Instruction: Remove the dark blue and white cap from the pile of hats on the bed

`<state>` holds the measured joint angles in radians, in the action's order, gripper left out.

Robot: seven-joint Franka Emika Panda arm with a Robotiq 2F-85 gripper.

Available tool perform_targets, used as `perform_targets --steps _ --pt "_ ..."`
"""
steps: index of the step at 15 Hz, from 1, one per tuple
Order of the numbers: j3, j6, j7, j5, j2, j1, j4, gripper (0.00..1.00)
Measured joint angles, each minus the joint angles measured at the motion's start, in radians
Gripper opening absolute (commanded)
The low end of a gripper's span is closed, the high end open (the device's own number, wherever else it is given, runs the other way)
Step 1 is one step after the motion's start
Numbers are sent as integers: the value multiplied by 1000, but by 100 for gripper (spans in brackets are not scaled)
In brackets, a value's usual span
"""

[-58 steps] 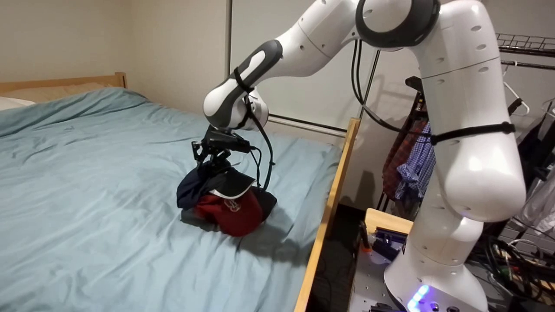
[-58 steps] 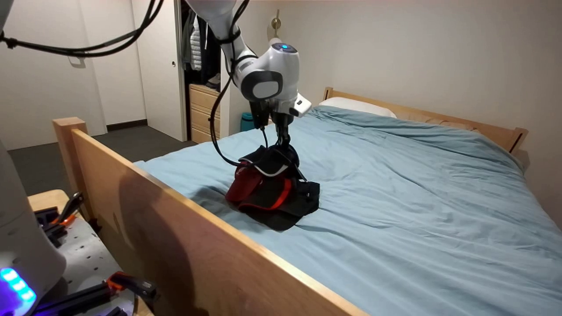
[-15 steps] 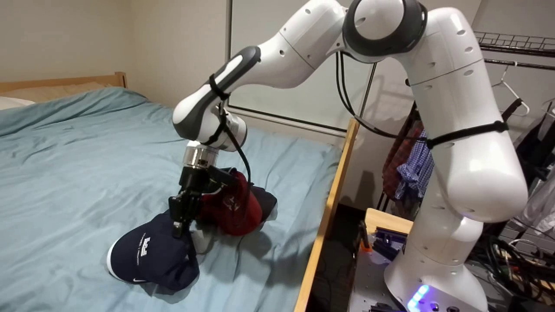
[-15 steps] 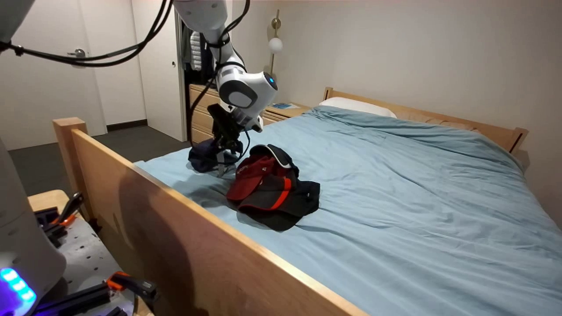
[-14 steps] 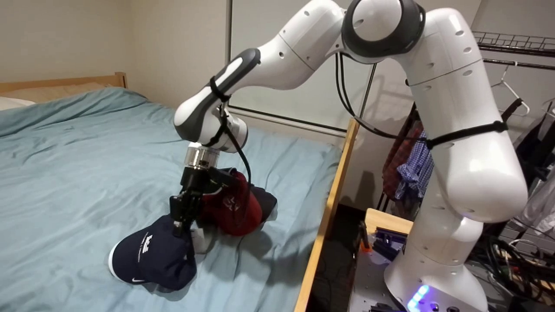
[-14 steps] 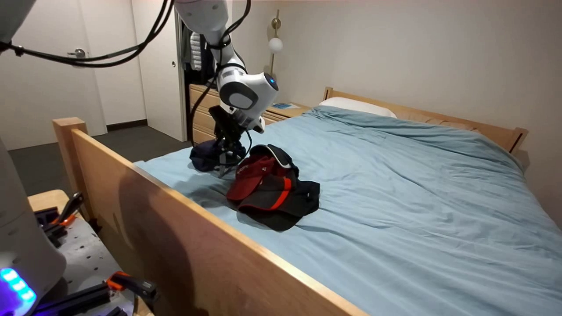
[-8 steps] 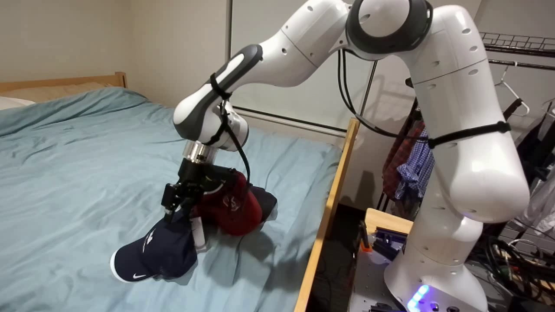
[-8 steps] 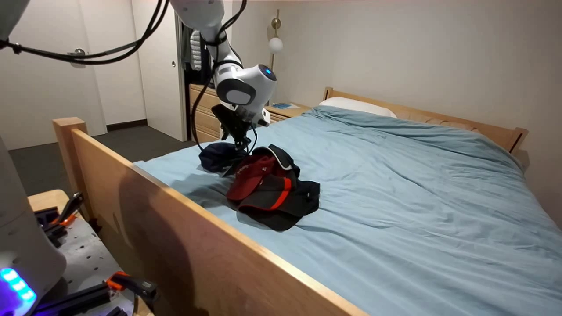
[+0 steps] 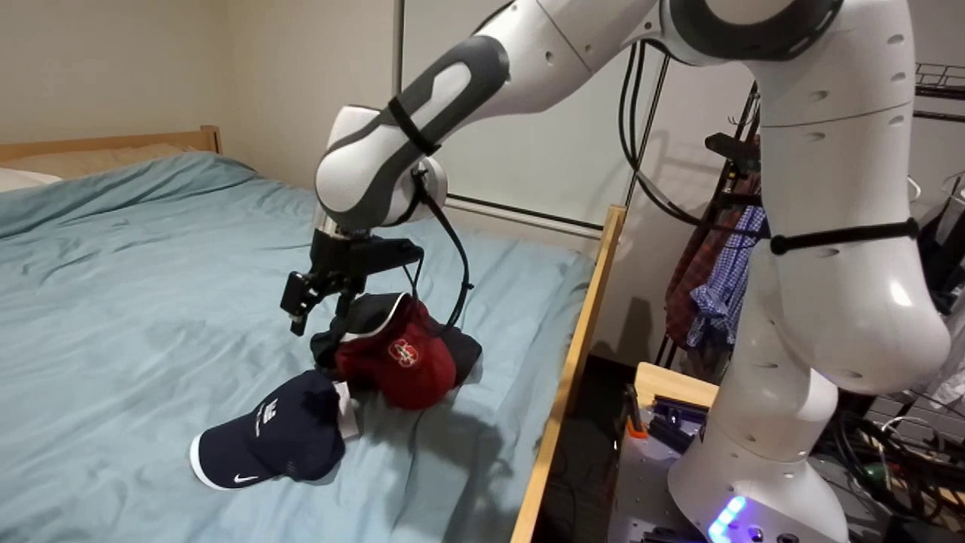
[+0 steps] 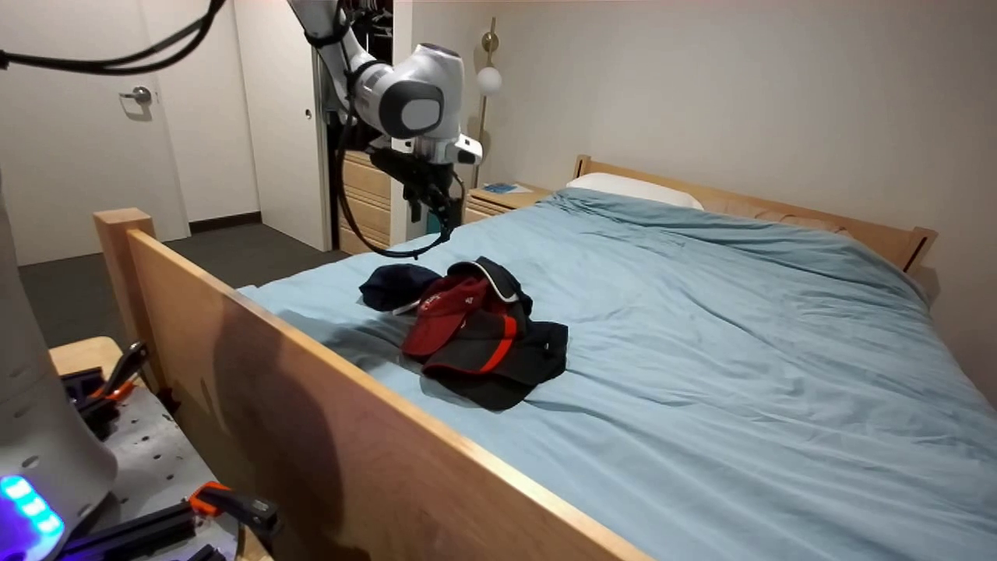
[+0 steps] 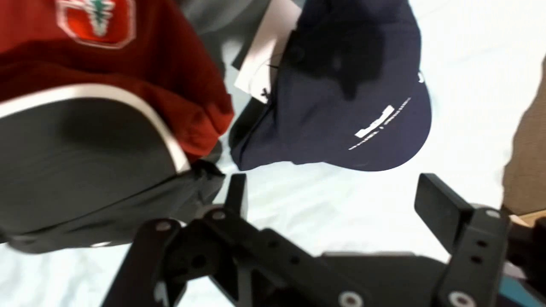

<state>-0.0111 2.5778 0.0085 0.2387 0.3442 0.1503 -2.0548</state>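
The navy cap (image 9: 283,434) is lying beside the pile (image 9: 403,366), sheet (image 9: 113,377) stretching past its brim (image 9: 224,454). The gripper (image 11: 332,192) is hovering, fingers (image 11: 441,209) apart.

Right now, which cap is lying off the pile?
The dark blue and white cap, with white front lettering: it lies on the bed beside the pile of hats, where the red cap and others overlap.

The navy cap (image 9: 290,434) lies on the bed (image 9: 151,317) beside the hats (image 9: 403,358).

Navy cap (image 10: 397,287) just beside hat pile (image 10: 481,333); hand (image 10: 433,221) hangs above bed (image 10: 740,343).
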Motion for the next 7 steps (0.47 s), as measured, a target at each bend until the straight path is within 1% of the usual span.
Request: perform_targets --steps 1,2,3,4,5,7 --pt "-43 -44 80 -87 -21 31 3 100" --pt "-68 -100 149 -168 -41 43 11 100" --pt "-77 -164 198 -225 -59 43 25 100" --pt "-77 -230 215 -250 -74 37 43 100" --pt "-75 -286 215 -253 -86 29 63 100" --pt "-61 -356 206 -251 -99 8 102 100"
